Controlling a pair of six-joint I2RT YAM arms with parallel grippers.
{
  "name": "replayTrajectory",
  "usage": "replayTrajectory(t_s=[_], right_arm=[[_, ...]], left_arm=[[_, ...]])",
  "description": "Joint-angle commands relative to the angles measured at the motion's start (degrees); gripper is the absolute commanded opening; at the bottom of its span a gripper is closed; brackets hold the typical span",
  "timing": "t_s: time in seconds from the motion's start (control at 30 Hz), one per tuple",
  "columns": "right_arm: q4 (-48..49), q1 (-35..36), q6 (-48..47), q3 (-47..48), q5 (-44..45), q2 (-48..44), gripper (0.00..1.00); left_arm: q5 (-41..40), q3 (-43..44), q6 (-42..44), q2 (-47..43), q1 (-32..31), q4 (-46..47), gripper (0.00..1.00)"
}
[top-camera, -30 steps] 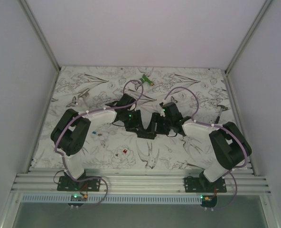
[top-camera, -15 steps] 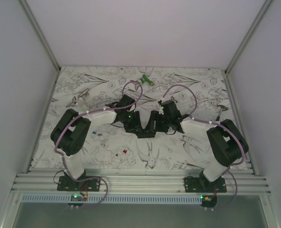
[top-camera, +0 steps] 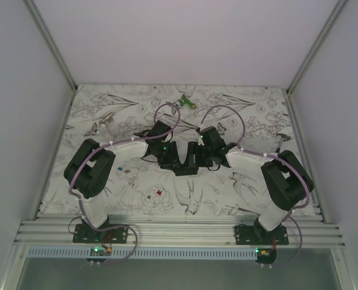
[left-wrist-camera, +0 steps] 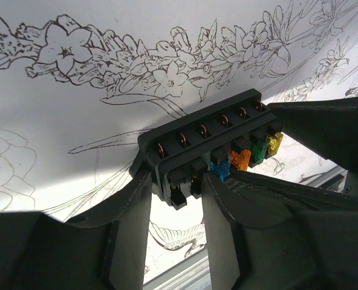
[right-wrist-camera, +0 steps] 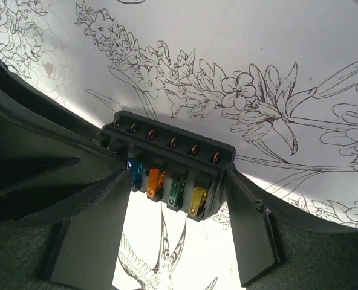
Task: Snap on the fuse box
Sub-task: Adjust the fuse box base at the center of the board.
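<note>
Left gripper clamped on one end of the fuse box, which appears to rest on the table, mid-workspace. Right gripper brackets the other end, fingers apart and hard against it; a true pinch I cannot tell. Four coloured fuses seated, two slots bare. No snap evident; joining apparently remains.

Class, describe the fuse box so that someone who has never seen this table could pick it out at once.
At the middle of the flower-printed table, the left tool and right tool meet. Gripped between them is the fuse box, a black oblong block. Only it carries a row of blue, orange, green and yellow fuses.
</note>
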Motion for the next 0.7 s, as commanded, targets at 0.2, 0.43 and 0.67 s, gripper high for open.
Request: replayTrajectory(t_s=[0.2,0.43,0.67], right_arm=[[-9.4,3.2,-3.6,1.5,3.5,5.0,0.66],[-10.3,3.4,-4.3,1.5,4.0,3.3,0.67],[-6.4,2.5,-0.8,0.6,4.5,-2.6,0.81]], left_arm=[[1.1,-1.9,-0.4,1.1,-0.8,1.9,0.37],[1.1,-2.0,-0.4,0.8,-0.8,1.9,0.37],[0.6,-2.9,-1.0,-1.5,-0.7,2.0,0.38]])
